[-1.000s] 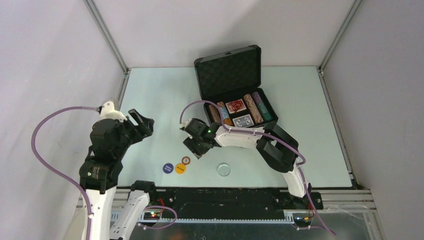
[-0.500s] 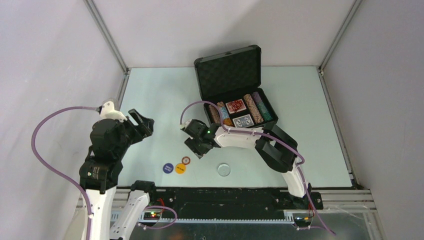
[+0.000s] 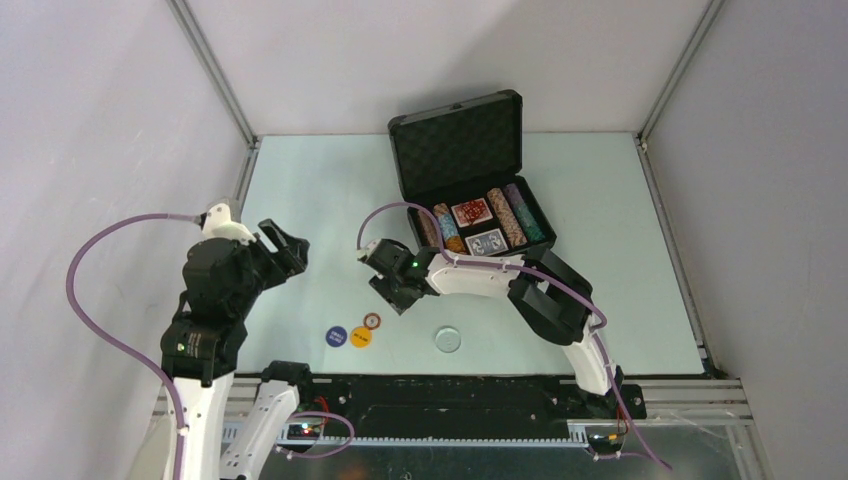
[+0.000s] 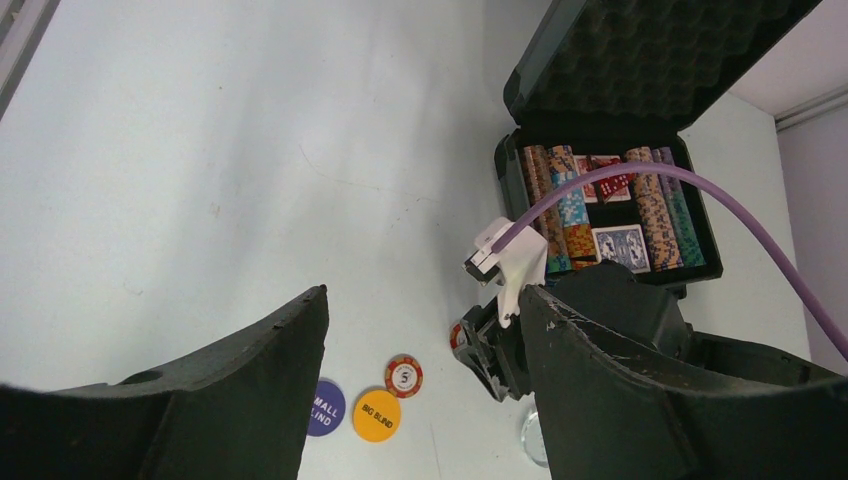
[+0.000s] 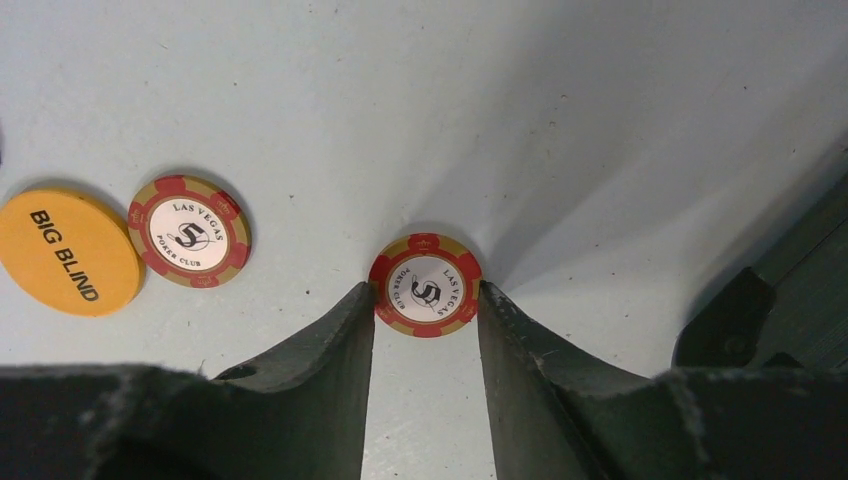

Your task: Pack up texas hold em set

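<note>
Nearest the arm bases, a flat orange disc (image 3: 361, 338) lettered BIG BLIND, a blue disc (image 3: 336, 336), a clear round button (image 3: 448, 340) and a loose striped chip (image 3: 372, 321) lie on the smooth pale desk (image 3: 300, 180). Just beyond, the right gripper (image 5: 425, 300) is partly closed, its dark tapered fingertips touching both sides of a red-and-gold chip (image 5: 425, 285), while the left gripper (image 3: 283, 243) hangs wide open and empty. Farthest back stands the open black hard case (image 3: 460, 145), egg-crate foam lining its upright lid, ridged chip rows (image 3: 505, 215) and two card decks (image 3: 472, 212) in its tray.
</note>
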`<state>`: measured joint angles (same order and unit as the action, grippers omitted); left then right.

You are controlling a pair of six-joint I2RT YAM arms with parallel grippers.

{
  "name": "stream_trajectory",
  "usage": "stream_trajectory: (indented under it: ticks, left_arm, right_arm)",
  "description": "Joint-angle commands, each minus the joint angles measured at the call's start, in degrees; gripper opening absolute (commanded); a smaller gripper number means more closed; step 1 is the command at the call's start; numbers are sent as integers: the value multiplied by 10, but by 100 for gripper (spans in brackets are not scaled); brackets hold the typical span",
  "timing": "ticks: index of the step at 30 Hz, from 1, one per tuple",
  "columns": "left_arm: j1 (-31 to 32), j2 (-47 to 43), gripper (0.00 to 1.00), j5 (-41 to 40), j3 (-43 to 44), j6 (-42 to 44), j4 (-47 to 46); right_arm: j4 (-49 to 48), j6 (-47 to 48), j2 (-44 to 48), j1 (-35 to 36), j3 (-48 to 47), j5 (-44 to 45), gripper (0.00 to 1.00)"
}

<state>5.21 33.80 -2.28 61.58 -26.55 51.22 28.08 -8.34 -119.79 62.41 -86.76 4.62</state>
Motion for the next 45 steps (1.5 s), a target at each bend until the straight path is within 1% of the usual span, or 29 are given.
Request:
stream_trajectory:
  ticks: [1,8,23,31,34,36,39,42,45]
  left_arm:
    - [-4,-4,75,10,-1,-3,-15]
    - [-4,2,75,9,1,-3,-15]
    - [-4,6,75,14,-6,-6,-27]
    - [-4,12,76,16,-17,-10,-33]
    - [-3,17,76,18,-24,-12,-35]
    - [-4,20,77,33,-28,-12,-35]
    - [-3,16,77,32,-32,-13,-36]
    - [-4,13,77,31,-31,-13,-36]
    - [-4,13,77,32,-31,-12,-37]
  right_arm:
    - [3,-5,-16,1,-1,-14,42]
    - [-5,-2,13,0,4,5,39]
    - [-11,-2,101,-9,7,7,42]
    - [-24,-13,99,-30,32,8,46]
    - [-26,-11,92,-37,30,5,46]
    - [-28,-8,90,-36,27,-9,48]
    - [-29,2,83,-24,18,-35,54]
    - [-29,26,58,8,10,-40,58]
    - [-10,34,26,29,-24,-39,62]
